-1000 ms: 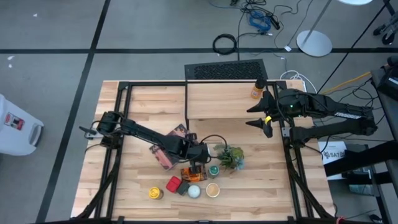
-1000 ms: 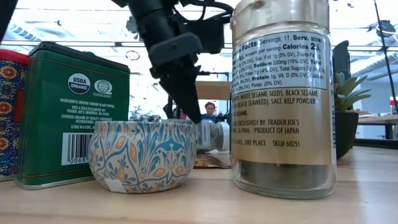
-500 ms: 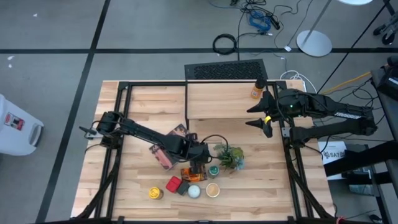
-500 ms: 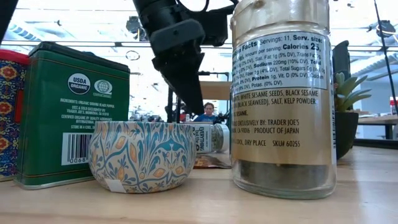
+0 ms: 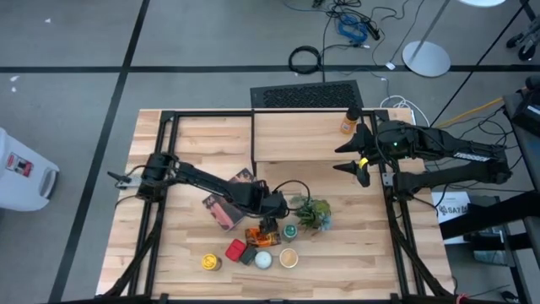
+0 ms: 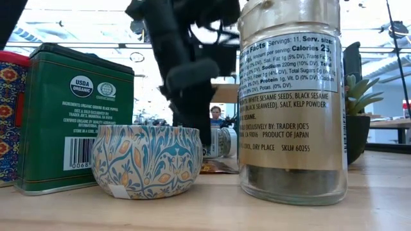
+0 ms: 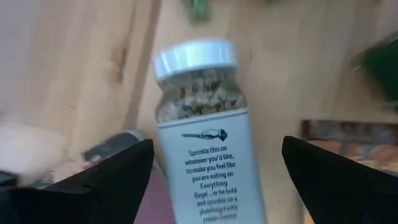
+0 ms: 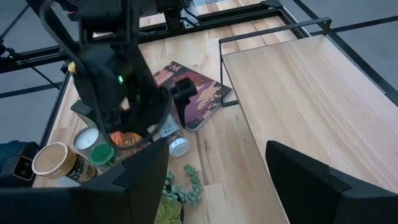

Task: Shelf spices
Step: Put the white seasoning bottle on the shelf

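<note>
A white-capped spice jar [image 7: 199,137] lies on its side on the wooden table, beside the maroon book [image 8: 196,99]. My left gripper [image 7: 214,180] hangs over it, open, pointing steeply down, one finger on each long side of the jar and apart from it. Other spices stand near the front edge: a yellow-topped jar [image 5: 211,262], a red tin [image 5: 235,250], a white lid [image 5: 263,260], a tan lid [image 5: 288,257] and a green lid [image 5: 289,231]. An orange jar [image 5: 348,124] stands on the shelf [image 5: 308,135]. My right gripper [image 5: 359,156] waits open, raised by the shelf's right end.
A green potted plant [image 5: 312,211] stands just right of the left gripper. An orange packet [image 5: 261,236] lies close under the left arm. In the low view a green tin [image 6: 74,119], a patterned round tin [image 6: 146,160] and a tall glass jar [image 6: 292,102] fill the foreground.
My left gripper has opened from shut and come down over the lying white-capped jar, rolling a little. The jar has stayed where it lay. The right arm has kept still.
</note>
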Tool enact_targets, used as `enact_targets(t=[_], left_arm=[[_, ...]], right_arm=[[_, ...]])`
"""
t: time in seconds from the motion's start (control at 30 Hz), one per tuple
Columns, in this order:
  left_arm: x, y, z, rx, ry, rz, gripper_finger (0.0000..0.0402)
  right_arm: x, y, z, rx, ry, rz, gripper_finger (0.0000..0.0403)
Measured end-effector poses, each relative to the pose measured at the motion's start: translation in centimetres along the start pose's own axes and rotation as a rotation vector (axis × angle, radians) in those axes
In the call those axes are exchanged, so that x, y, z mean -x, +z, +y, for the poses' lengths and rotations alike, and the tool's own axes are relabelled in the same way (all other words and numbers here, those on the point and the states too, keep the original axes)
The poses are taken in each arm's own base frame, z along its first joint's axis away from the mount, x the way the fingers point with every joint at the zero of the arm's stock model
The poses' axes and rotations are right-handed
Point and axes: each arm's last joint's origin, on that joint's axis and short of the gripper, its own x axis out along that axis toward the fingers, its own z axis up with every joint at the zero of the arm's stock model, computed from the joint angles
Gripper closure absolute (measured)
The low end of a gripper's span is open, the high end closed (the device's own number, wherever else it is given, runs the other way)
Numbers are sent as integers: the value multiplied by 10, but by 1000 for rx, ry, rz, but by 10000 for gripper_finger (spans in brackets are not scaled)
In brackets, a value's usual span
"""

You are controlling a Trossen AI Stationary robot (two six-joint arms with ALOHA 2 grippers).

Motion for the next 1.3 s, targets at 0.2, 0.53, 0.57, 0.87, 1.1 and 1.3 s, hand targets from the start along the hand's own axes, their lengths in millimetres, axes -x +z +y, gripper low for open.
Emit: enact_targets(t=[0.2, 0.53, 0.57, 0.87, 1.1, 1.3], left_arm=[[-19, -2, 2, 4, 5, 50, 39], [-16, -1, 5, -18, -53, 60, 168], [-17, -1, 5, -17, -60, 63, 187], [-12, 1, 6, -34, -71, 63, 203], [17, 5, 12, -34, -31, 15, 203], [47, 5, 22, -33, 67, -28, 203]], right_arm=[[0, 0, 0, 0, 0, 1, 145], [0, 0, 0, 8, 0, 1, 145], [0, 0, 0, 8, 0, 1, 145], [0, 0, 0, 8, 0, 1, 145], [0, 0, 0, 6, 0, 0, 145], [0, 0, 0, 4, 0, 0, 145]])
